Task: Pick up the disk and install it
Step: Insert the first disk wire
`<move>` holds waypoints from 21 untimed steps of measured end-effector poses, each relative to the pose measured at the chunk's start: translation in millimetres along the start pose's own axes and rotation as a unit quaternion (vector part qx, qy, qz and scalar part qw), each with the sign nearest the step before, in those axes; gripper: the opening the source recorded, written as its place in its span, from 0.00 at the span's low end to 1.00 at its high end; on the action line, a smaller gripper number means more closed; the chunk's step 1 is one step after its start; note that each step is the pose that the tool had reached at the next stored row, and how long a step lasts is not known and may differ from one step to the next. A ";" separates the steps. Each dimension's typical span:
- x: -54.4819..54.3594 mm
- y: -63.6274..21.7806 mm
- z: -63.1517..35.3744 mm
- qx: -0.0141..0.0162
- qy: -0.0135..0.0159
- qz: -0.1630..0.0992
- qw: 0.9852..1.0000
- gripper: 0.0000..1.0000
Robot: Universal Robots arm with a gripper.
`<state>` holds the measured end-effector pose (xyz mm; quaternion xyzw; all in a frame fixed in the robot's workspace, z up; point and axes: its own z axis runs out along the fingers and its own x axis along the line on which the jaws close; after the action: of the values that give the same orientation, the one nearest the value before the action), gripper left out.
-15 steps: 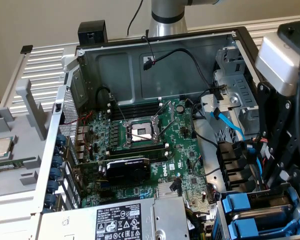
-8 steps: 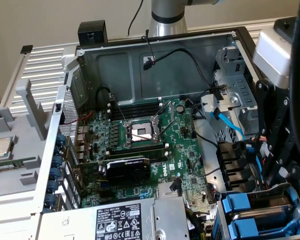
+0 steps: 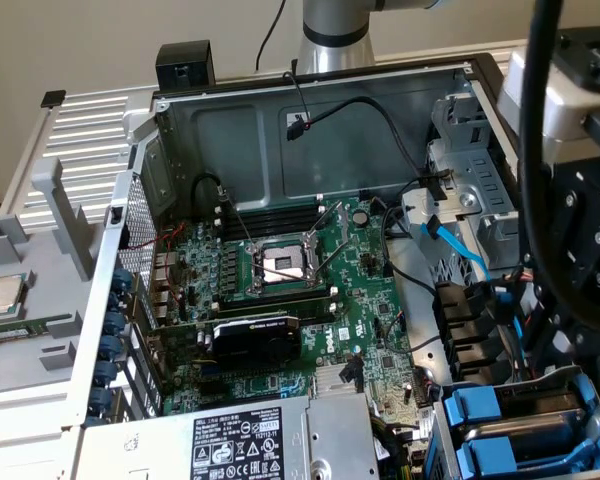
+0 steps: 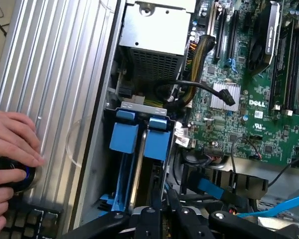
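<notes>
Open computer case (image 3: 380,110), blue carriers (image 4: 124,137) in drive bay (image 4: 134,105), black cables (image 4: 199,87) beside, jaws' state unclear

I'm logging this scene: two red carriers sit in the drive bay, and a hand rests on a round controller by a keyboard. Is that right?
No: the carriers are blue, not red, as the wrist view shows. They do sit in the drive bay, and the hand rests on the controller by the keyboard.
</notes>
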<state>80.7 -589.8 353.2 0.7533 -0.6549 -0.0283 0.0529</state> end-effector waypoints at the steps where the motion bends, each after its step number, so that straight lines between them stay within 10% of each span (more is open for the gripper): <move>1: 0.0 0.0 0.0 0.000 -0.001 0.006 1.000 0.17; 6: 0.0 0.0 0.1 -0.001 -0.001 0.016 1.000 0.17; 11: 0.0 -0.1 0.2 -0.003 0.013 0.027 1.000 0.17; 21: 0.0 0.0 0.1 -0.004 0.012 0.055 0.998 0.17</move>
<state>80.7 -589.8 353.1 0.7164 -0.6943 -0.0192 0.0653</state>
